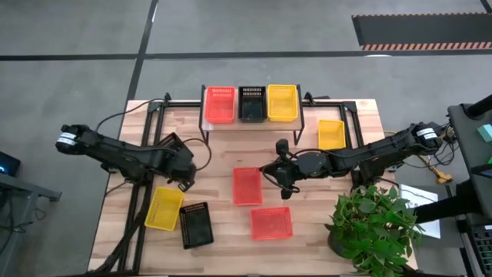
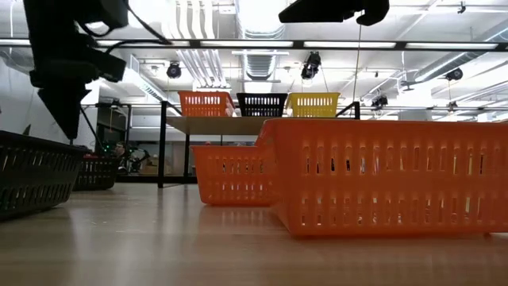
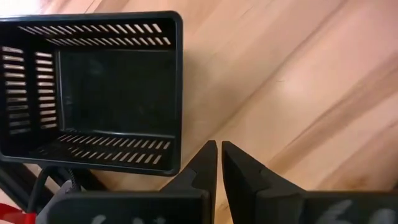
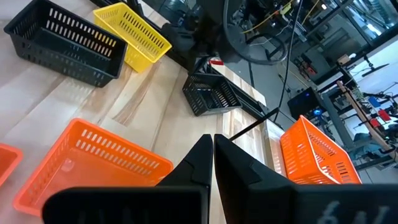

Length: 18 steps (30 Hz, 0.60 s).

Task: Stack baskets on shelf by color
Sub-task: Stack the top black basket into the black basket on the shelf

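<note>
The shelf (image 1: pixel 250 125) stands at the table's far middle with a red-orange basket (image 1: pixel 219 104), a black basket (image 1: pixel 251 104) and a yellow basket (image 1: pixel 282 102) side by side on its plank top. On the table lie two red-orange baskets (image 1: pixel 247 185) (image 1: pixel 270 223), a yellow one (image 1: pixel 331 134) at the right, and a yellow one (image 1: pixel 164 208) and a black one (image 1: pixel 196 225) at the near left. A third black basket (image 3: pixel 93 87) lies beside my left gripper (image 3: pixel 219 146), which is shut and empty. My right gripper (image 4: pixel 212 138) is shut and empty above the table's middle, beside the red-orange basket (image 4: pixel 87 162).
A potted green plant (image 1: pixel 373 223) stands at the table's near right corner. Black frame rails run along the table's left side (image 1: pixel 138 196) and right side (image 1: pixel 355 127), with cables near the left arm. Bare wood shows between the shelf and the red-orange baskets.
</note>
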Motion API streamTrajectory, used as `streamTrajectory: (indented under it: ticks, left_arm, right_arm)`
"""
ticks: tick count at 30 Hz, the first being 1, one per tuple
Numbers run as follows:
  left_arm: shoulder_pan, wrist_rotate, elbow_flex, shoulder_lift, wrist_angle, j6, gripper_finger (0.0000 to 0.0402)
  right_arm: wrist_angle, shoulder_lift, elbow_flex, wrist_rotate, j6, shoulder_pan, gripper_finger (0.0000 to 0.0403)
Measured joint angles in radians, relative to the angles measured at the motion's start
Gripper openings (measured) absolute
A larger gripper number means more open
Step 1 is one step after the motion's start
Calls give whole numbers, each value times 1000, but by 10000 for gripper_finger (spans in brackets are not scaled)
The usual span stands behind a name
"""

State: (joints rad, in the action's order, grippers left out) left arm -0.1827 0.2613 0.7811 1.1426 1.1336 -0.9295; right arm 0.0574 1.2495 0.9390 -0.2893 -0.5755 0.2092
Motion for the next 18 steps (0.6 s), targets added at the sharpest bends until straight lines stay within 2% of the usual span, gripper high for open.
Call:
streamTrajectory:
  ticks: [5, 14, 18]
  left_arm:
    - [19, -7, 0, 24, 4, 1, 29]
    - [96, -2, 0, 0, 23, -6, 150]
    - [130, 9, -2, 8, -1, -6, 177]
  right_arm:
    - [0, 0, 0, 0, 6, 0, 9]
    - [-1, 1, 0, 0, 7, 0, 9]
    - [-1, 1, 0, 0, 7, 0, 9]
